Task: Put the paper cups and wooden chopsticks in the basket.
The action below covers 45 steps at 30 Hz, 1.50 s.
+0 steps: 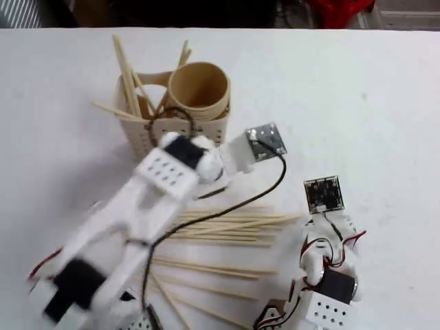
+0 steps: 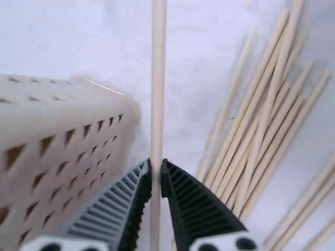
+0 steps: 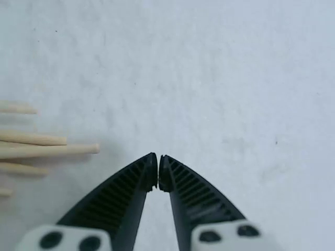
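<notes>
White table (image 2: 78, 36); left end effector (image 2: 156, 180) pinches round chopstick (image 2: 158, 78) beside perforated basket (image 2: 63, 151).

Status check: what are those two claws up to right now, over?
Left gripper shut on one chopstick, beside the basket. Right gripper shut, empty, over the table. Paper cup in basket; loose chopsticks on table. Nothing seen in the way.
</notes>
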### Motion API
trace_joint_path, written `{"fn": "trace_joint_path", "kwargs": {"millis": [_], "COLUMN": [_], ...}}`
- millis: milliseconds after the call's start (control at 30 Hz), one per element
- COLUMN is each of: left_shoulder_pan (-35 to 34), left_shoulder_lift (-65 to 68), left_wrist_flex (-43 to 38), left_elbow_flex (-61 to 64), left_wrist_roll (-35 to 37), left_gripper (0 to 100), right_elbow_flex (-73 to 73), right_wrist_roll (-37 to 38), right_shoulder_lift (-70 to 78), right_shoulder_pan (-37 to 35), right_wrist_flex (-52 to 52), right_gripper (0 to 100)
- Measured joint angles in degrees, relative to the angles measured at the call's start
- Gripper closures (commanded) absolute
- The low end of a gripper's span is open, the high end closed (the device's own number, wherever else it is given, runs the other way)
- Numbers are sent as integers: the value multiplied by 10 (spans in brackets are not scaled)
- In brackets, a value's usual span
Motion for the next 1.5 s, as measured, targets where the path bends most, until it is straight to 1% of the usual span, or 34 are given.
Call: {"fn": "trace_joint_path", "kwargs": {"millis": [100,167,300,367,467,600,700,767,867,933,1067,1333,1500], "left_shoulder_pan": [0,0,-2,-6,-31,-105,-168,-199,-237,-254,-279,-287,-290], "left_shoulder_lift": [-105,-172,-293,-338,-383,-393,-386,-388,-388,-388,-387,-387,-388], "left_wrist_flex": [38,53,55,40,-10,-114,-229,-323,-461,-525,-563,-571,-571], "left_elbow_flex": [-12,-37,-93,-111,-116,-92,-25,34,129,184,246,287,287], "left_wrist_roll": [6,30,84,112,159,231,273,294,316,334,368,375,375], "left_gripper": [975,975,976,976,976,976,976,976,976,974,973,970,878], "right_elbow_flex": [0,0,0,0,0,0,0,0,0,0,0,0,0], "right_wrist_roll": [0,0,0,0,0,0,0,0,0,1,1,1,1], "right_shoulder_lift": [0,0,0,0,0,0,0,0,0,0,0,0,0], "right_shoulder_pan": [0,0,0,0,0,0,0,0,0,0,0,0,0], "right_wrist_flex": [0,0,0,0,0,0,0,0,0,0,0,0,0], "right_gripper": [974,974,974,974,974,974,974,974,974,974,974,974,974]}}
